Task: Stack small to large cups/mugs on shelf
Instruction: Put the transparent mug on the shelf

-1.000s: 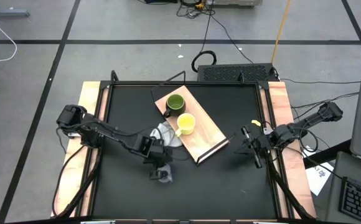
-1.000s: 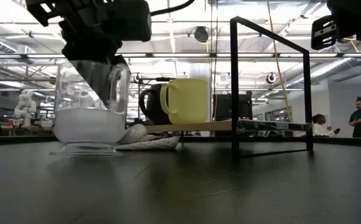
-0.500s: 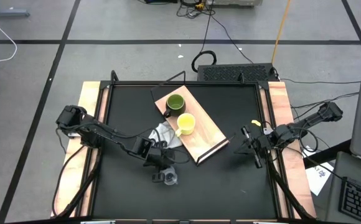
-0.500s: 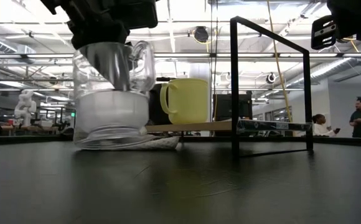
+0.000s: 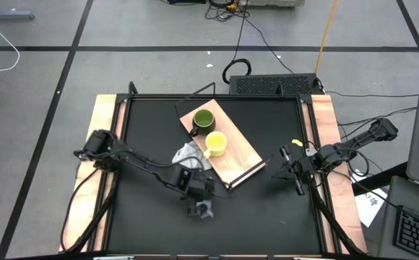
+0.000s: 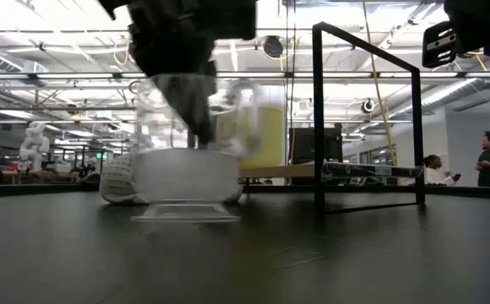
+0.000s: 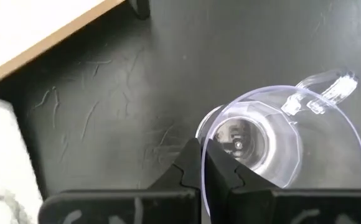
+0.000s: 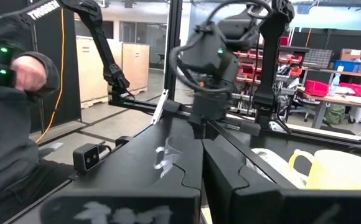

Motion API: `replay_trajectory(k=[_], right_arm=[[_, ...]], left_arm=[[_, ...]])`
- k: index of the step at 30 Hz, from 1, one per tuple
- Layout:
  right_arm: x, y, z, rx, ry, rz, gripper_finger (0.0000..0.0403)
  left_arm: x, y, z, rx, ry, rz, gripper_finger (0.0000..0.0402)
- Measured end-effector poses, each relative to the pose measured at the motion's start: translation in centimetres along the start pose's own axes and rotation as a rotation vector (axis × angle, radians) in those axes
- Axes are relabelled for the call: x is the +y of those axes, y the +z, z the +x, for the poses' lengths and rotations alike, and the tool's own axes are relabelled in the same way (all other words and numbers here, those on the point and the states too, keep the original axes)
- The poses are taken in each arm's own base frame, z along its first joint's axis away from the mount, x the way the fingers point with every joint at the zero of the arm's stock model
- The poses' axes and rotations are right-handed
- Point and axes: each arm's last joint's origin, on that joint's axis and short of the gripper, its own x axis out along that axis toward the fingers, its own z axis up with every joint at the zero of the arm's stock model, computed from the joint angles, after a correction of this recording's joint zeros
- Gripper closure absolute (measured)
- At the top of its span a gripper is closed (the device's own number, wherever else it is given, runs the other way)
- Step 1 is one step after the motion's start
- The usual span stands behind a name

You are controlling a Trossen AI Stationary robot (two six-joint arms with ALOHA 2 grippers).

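Note:
My left gripper (image 5: 197, 196) is shut on the clear glass cup (image 5: 203, 210), on the black tabletop near the shelf's near corner. In the low view the cup (image 6: 186, 165) stands upright under the gripper (image 6: 193, 101), handle (image 6: 243, 101) to the right. The shelf (image 5: 240, 155), a light-wood board in a dark frame, carries the dark green mug (image 5: 204, 119) and the yellow mug (image 5: 217, 143), both standing on their bases. My right gripper (image 5: 293, 175) is shut and waits by the table's right edge. My left gripper holds the glass cup by its rim (image 7: 199, 138), on the side opposite the handle (image 7: 327, 92). One finger (image 7: 225, 174) is inside the cup and one outside, coming from above and pointing down. The cup hangs upright; whether its base (image 6: 186, 216) touches the table, I cannot tell.
A crumpled white cloth (image 5: 188, 155) lies against the shelf's left edge, just beyond the cup. The shelf's upright dark frame (image 6: 367, 118) rises to the cup's right. A person (image 8: 12, 106) shows close by in the right wrist view, and others stand far behind the table.
My left gripper has carried the glass cup toward the table's right and near edges, staying shut on its rim. The cup has turned a little; its handle still shows on the right in the low view. It tilted midway and now stands level.

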Motion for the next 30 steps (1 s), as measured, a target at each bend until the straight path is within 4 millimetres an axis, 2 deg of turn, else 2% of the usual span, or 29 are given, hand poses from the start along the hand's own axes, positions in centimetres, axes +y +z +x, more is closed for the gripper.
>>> replay_trajectory(k=[6, 11, 19, 30], right_arm=[[0.0, -0.1, 0.0, 0.007, 0.000, -0.001, 0.0403], [0.0, -0.1, 0.0, 0.008, 0.001, -0.001, 0.0403], [0.0, -0.2, 0.0, 0.015, 0.001, -0.001, 0.0403], [0.0, -0.1, 0.0, 0.014, 0.001, -0.001, 0.0403]], left_arm=[[-1.6, 2.4, 0.5, 0.021, 0.107, 0.069, 0.0401], [-2.6, 3.6, 1.1, 0.002, 0.121, 0.096, 0.0401], [-2.8, 3.8, 1.4, 0.007, 0.128, 0.098, 0.0399], [-2.8, 3.7, 1.7, 0.004, 0.150, 0.076, 0.0330]])
